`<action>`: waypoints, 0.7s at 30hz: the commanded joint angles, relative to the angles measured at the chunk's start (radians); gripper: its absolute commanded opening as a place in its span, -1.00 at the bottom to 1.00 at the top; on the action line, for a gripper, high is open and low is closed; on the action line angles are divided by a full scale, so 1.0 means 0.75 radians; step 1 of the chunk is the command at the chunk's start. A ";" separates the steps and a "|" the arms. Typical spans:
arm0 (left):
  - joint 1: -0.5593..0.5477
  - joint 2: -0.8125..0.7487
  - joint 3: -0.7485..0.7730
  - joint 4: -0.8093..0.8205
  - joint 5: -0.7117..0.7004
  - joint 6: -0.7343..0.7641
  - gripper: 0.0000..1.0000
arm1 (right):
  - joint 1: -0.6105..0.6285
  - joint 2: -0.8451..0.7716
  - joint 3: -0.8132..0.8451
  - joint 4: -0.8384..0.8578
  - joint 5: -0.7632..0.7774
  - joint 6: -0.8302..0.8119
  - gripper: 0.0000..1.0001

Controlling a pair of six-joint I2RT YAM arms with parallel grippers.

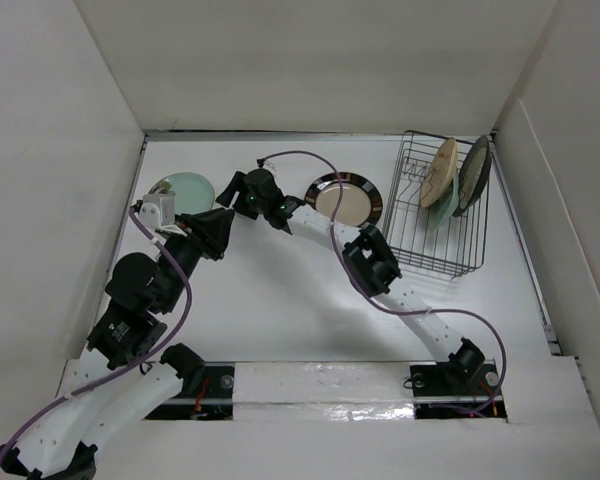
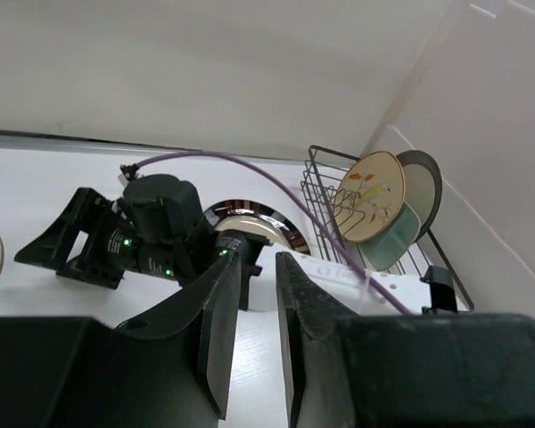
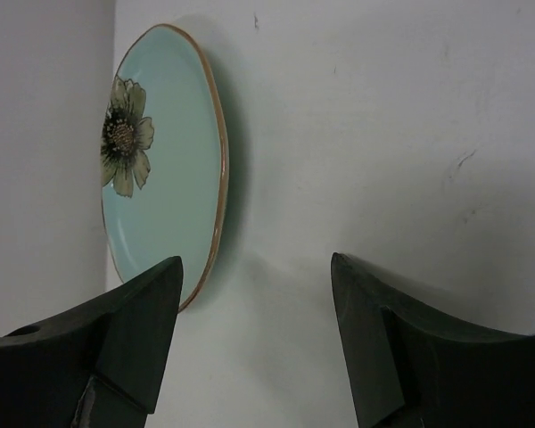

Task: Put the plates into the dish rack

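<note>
The small round pale green plate (image 1: 185,188) lies flat at the far left; in the right wrist view it shows a flower print (image 3: 160,160). My right gripper (image 1: 227,190) is open and empty just right of it, the plate's rim near one fingertip (image 3: 165,276). The black-rimmed cream plate (image 1: 345,198) lies flat left of the dish rack (image 1: 462,262). The rack holds three plates on edge: tan leaf-pattern (image 1: 438,170), rounded-rectangular pale green (image 1: 442,210), grey-brown-rimmed (image 1: 474,172). My left gripper (image 1: 228,218) is empty, its jaws a narrow gap apart (image 2: 257,259), much higher than the right gripper.
The right forearm (image 1: 325,228) crosses the table between the two flat plates. A purple cable (image 1: 300,157) loops above it. White walls close the table at the back and on both sides; the green plate lies close to the left wall.
</note>
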 commanded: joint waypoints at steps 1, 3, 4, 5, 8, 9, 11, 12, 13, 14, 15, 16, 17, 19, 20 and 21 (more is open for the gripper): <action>0.005 -0.026 0.023 0.049 0.002 0.010 -0.59 | 0.008 0.055 0.110 0.124 -0.142 0.215 0.46; 0.005 -0.030 0.019 0.041 -0.057 0.016 -0.59 | 0.008 0.082 0.110 0.155 -0.174 0.244 0.44; 0.005 -0.026 0.015 0.039 -0.092 0.016 -0.59 | 0.022 0.074 0.083 0.179 -0.172 0.236 0.43; 0.005 0.002 0.013 0.035 -0.139 0.008 -0.60 | 0.022 0.017 0.043 0.190 -0.156 0.193 0.43; 0.089 0.108 0.060 -0.026 -0.264 -0.103 -0.64 | 0.034 -0.128 -0.186 0.300 -0.091 0.075 0.42; 0.134 0.200 0.121 -0.063 -0.219 -0.135 -0.63 | 0.034 -0.216 -0.229 0.329 -0.084 0.044 0.42; 0.318 0.327 0.191 -0.104 -0.119 -0.265 -0.61 | 0.004 -0.312 -0.299 0.355 -0.084 -0.009 0.41; 0.385 0.362 0.199 -0.102 -0.084 -0.312 -0.61 | 0.003 -0.343 -0.326 0.355 -0.084 -0.020 0.42; 0.455 0.393 0.199 -0.094 -0.047 -0.359 -0.57 | -0.009 -0.372 -0.354 0.366 -0.092 -0.032 0.42; 0.595 0.454 0.191 -0.077 0.004 -0.396 -0.55 | -0.009 -0.397 -0.421 0.374 -0.097 -0.044 0.42; 0.657 0.479 0.159 -0.021 0.083 -0.468 -0.48 | -0.021 -0.421 -0.460 0.388 -0.105 -0.050 0.41; 0.723 0.503 0.134 0.016 0.132 -0.513 -0.25 | -0.021 -0.470 -0.497 0.412 -0.129 -0.050 0.41; 0.869 0.554 0.114 0.045 0.192 -0.548 -0.17 | -0.035 -0.499 -0.591 0.433 -0.141 -0.050 0.41; 0.993 0.599 0.052 0.127 0.331 -0.633 0.06 | -0.035 -0.562 -0.700 0.520 -0.158 -0.058 0.41; 1.044 0.618 0.024 0.152 0.354 -0.656 0.14 | -0.048 -0.627 -0.743 0.535 -0.160 -0.079 0.41; 1.134 0.665 -0.001 0.154 0.360 -0.660 0.19 | -0.048 -0.662 -0.816 0.537 -0.156 -0.093 0.40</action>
